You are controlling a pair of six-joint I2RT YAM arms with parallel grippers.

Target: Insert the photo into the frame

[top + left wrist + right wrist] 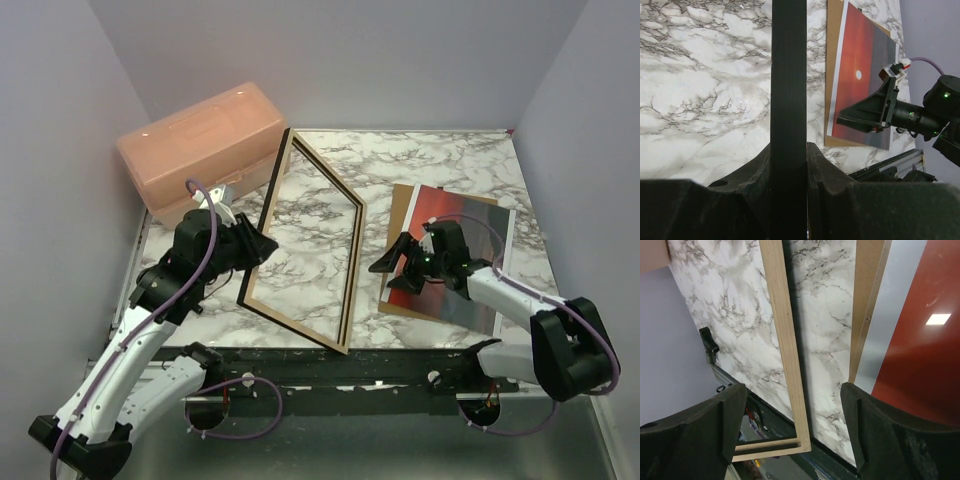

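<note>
Overhead, left tool (pixel 262 248) grips frame (pixel 354 272); right tool (pixel 385 280) splayed at photo (pixel 465 215) edge; sun (pixel 858 74) visible left-wrist only.

Nothing legible from where I stand: no words, numbers or brand marks show on the photo (pixel 455 255), the frame (pixel 354 270), the pink box (pixel 200 150) or the table (pixel 440 160).
</note>
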